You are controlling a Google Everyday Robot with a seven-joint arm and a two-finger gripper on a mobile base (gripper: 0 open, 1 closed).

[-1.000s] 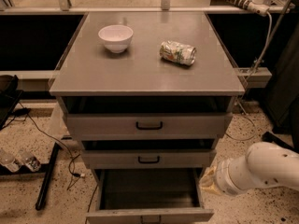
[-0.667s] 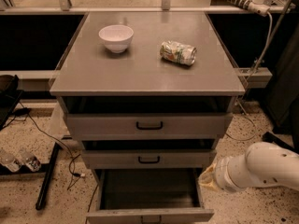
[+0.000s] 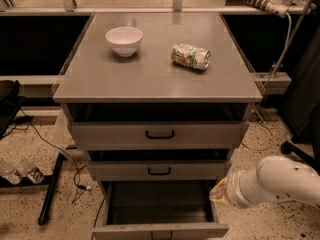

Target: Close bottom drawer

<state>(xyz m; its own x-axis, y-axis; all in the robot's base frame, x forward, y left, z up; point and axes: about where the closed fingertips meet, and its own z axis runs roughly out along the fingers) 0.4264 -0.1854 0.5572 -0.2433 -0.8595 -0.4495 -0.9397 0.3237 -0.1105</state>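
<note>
The bottom drawer [image 3: 160, 230] of the grey metal cabinet is pulled far out. Its empty inside shows, and its front panel lies at the lower edge of the view. The middle drawer [image 3: 159, 170] and the top drawer [image 3: 159, 133] each stand slightly out and have black bar handles. My white arm [image 3: 275, 181] reaches in from the right. My gripper [image 3: 218, 193] is at its end, right beside the open bottom drawer's right side wall, just under the middle drawer's right corner.
On the cabinet top [image 3: 100, 79] stand a white bowl [image 3: 124, 40] and a crushed can [image 3: 190, 56] on its side. Cables and a black bar [image 3: 50, 189] lie on the speckled floor at left. A black chair base [image 3: 300, 151] is at right.
</note>
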